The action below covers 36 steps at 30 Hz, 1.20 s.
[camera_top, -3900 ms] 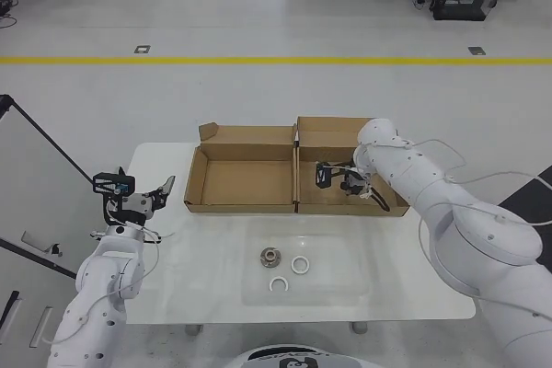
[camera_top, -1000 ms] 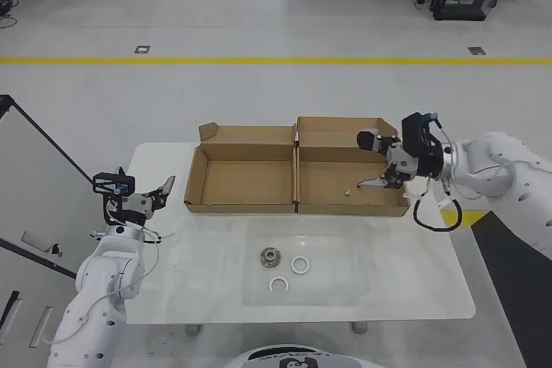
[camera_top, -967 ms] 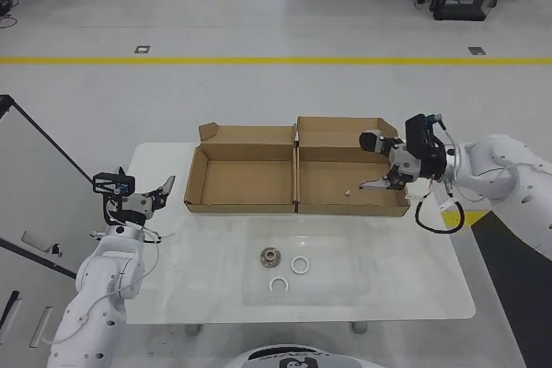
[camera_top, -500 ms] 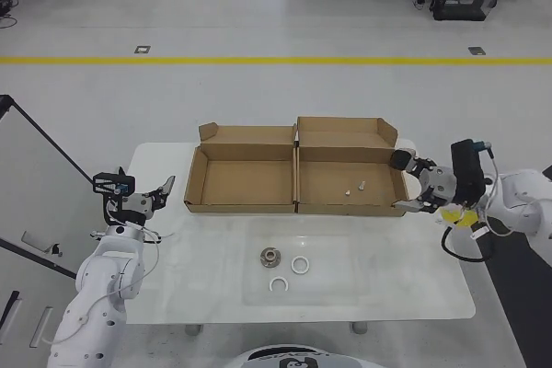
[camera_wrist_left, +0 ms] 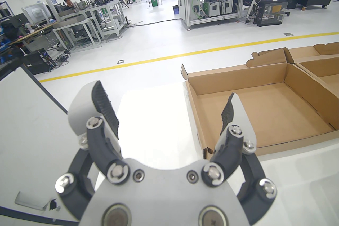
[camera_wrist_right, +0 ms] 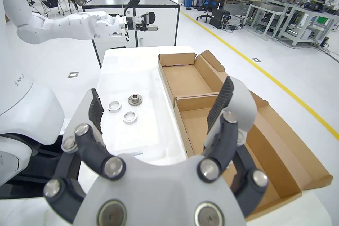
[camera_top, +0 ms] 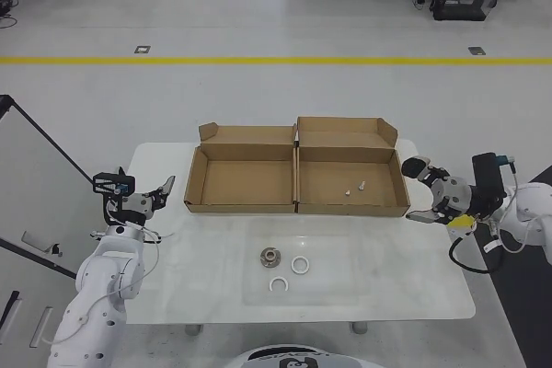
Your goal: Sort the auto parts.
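1. The right gripper (camera_top: 416,193) hangs with its jaws spread wide and nothing between them, just off the outer end of the right box (camera_top: 386,152). The left gripper (camera_wrist_left: 165,96) is likewise spread and bare, out beside the left box (camera_top: 244,152).
2. Two small white pieces (camera_top: 348,192) lie inside the right box. A flanged hub (camera_top: 270,257) and two rings (camera_top: 300,265) sit on the table (camera_top: 212,285) in front of the boxes.
3. Heading for those, the right gripper could clip the cardboard wall and shove the box. The low, smooth rings may skid from a closing finger.

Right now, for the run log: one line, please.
left gripper open | right gripper open, beside box holding two small parts | hub, two rings on table
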Each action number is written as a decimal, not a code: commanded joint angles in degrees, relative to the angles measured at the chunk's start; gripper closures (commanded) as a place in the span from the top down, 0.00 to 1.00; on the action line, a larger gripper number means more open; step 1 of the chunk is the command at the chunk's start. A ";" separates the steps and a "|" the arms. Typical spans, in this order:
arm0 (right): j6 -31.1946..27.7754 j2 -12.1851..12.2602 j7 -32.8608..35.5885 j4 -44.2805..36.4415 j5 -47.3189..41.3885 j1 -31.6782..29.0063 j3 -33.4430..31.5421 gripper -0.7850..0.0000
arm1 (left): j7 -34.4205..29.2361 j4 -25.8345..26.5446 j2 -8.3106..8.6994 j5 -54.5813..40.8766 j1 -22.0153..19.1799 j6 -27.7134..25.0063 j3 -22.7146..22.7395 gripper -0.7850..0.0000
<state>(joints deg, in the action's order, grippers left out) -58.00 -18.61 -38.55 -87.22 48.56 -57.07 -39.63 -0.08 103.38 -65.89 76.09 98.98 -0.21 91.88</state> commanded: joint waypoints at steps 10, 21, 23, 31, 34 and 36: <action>0.00 0.00 -0.07 0.00 0.01 0.00 0.00 1.00 | -17.80 13.76 1.04 11.00 -0.60 -11.91 -0.74 1.00; 0.00 0.00 -0.07 0.00 0.01 0.00 0.00 1.00 | -41.04 22.33 0.79 12.51 -8.32 -20.24 -10.80 1.00; 0.00 0.00 -0.07 0.00 0.01 0.00 0.00 1.00 | -45.39 22.61 0.66 12.31 -10.91 -21.85 -13.08 1.00; 0.00 0.00 -0.07 0.00 0.01 0.00 0.00 1.00 | -55.83 19.22 -0.44 12.96 -21.84 -23.24 -22.52 1.00; 0.00 0.00 -0.07 0.00 0.01 0.00 0.00 1.00 | -59.56 17.85 -0.96 11.16 -25.13 -23.99 -25.54 1.00; 0.00 0.00 -0.07 0.00 0.01 0.00 0.00 1.00 | -62.17 16.98 -1.28 10.33 -27.17 -24.67 -27.50 1.00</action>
<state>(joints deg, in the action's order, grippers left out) -58.00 -18.61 -38.55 -87.22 48.56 -57.07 -39.63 -60.72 120.87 -67.01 86.88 72.89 -24.58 65.50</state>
